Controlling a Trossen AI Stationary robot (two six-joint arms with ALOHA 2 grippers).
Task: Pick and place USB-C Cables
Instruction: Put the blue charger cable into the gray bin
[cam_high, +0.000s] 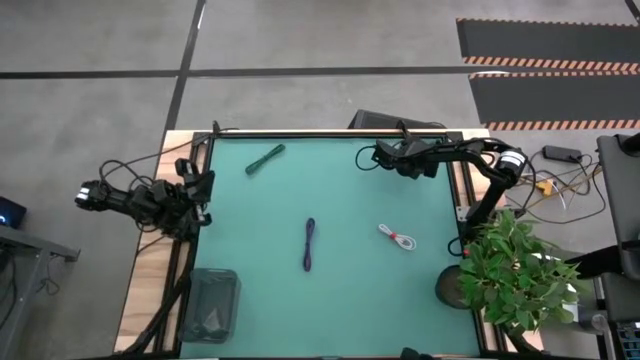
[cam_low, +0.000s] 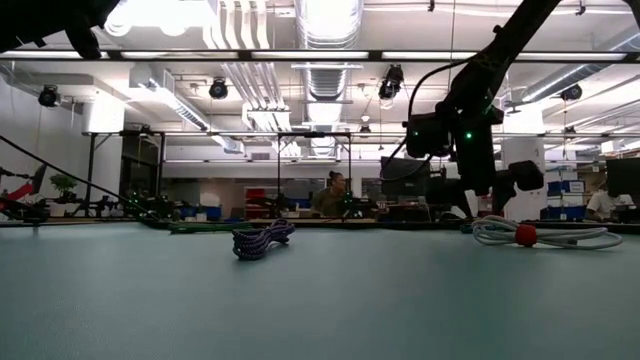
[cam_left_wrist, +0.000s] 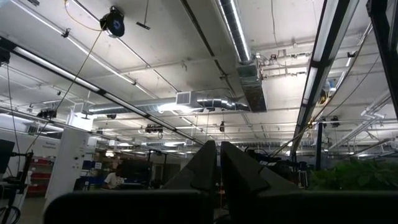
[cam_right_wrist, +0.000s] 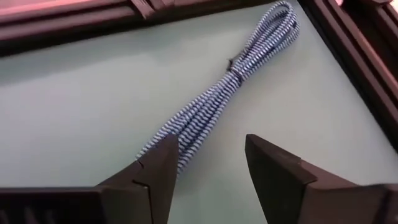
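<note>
Three cable bundles lie flat on the green mat: a teal-green one (cam_high: 265, 158) near the far edge, a dark purple one (cam_high: 309, 243) (cam_low: 262, 238) in the middle, and a white one with a red tie (cam_high: 397, 237) (cam_low: 545, 235) to its right. A blue-and-white striped bundle (cam_right_wrist: 230, 78) lies beside the dark table frame and shows only in the right wrist view. My right gripper (cam_right_wrist: 211, 146) (cam_high: 408, 158) is open over that bundle's near end, whose tip passes behind one finger; no touch shows. My left gripper (cam_left_wrist: 217, 149) (cam_high: 205, 190) waits shut at the table's left edge, pointing upward.
A clear bin (cam_high: 212, 300) stands at the near left corner. A potted plant (cam_high: 515, 270) stands off the near right corner beside the right arm's base. Dark frame rails (cam_right_wrist: 74, 22) run close by the striped bundle. People sit at desks (cam_low: 333, 195) far behind the table.
</note>
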